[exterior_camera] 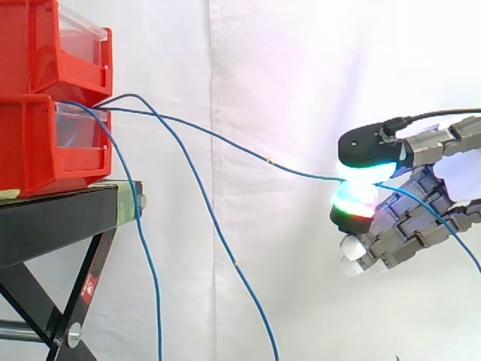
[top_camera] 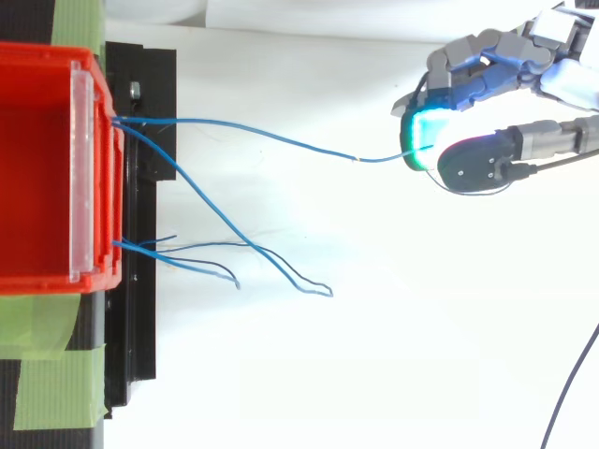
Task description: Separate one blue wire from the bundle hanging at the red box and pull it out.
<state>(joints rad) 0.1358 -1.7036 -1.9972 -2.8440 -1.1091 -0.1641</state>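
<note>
Where in robot hand [exterior_camera: 415,219], wire [exterior_camera: 225,141] between the pads.

Upper bin [exterior_camera: 45,45] stacked on lower bin [exterior_camera: 45,143] at the left, both on a stand [exterior_camera: 60,218], loose wires [exterior_camera: 146,256] hanging from the lower bin's front beside the stand, one stretched wire [exterior_camera: 225,141] running right to the hand [exterior_camera: 421,207], pinched between its pads, curtain [exterior_camera: 301,60] behind everything.
</note>
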